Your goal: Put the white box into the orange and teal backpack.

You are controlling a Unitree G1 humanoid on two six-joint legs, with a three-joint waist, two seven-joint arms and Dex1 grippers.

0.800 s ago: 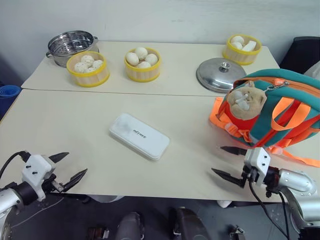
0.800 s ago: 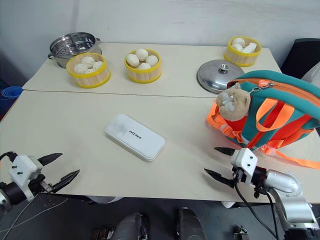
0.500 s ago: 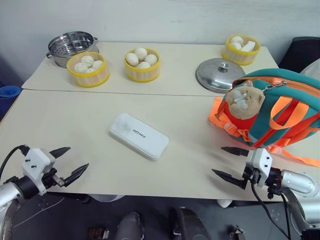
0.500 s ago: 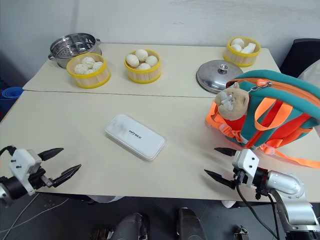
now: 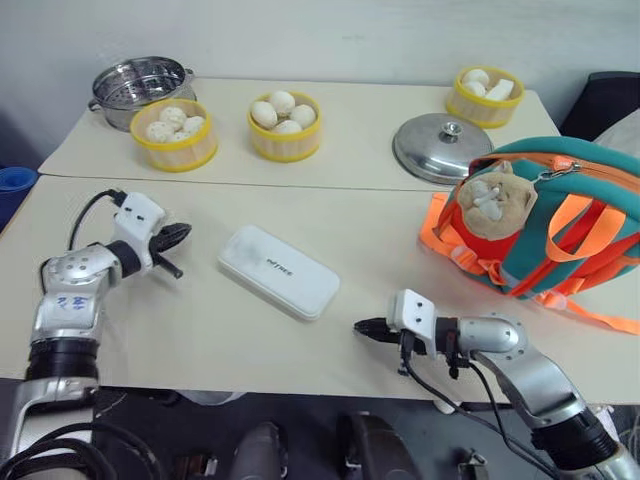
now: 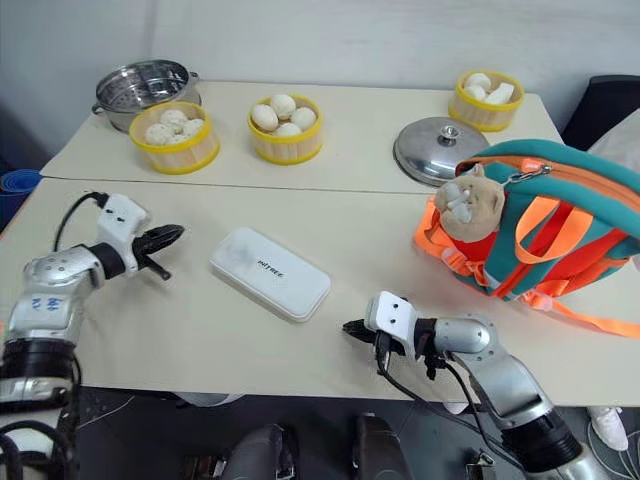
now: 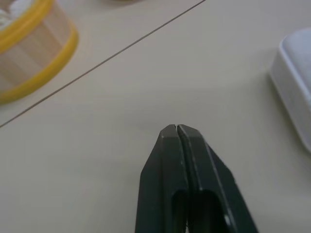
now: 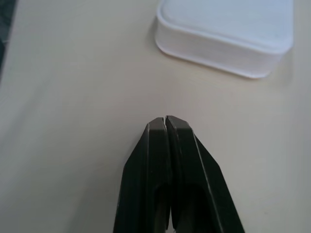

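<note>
Both grippers are now sitting shut w/ nothing held, having closed from wide open and moved in over the bench (image 5: 200, 330): left gripper (image 5: 178, 238) is coming in beside 1 end of the white box (image 5: 278, 271), right gripper (image 5: 362, 327) near the other. Box is lying flat mid-bench, untouched. Orange and teal backpack (image 5: 560, 215) is resting well to the robot's right. Looks like a 2-arm pinch or push is starting.

Both grippers, left (image 5: 172, 236) and right (image 5: 364, 327), have closed and moved in beside the white box (image 5: 278, 271), seemingly without touching.
</note>
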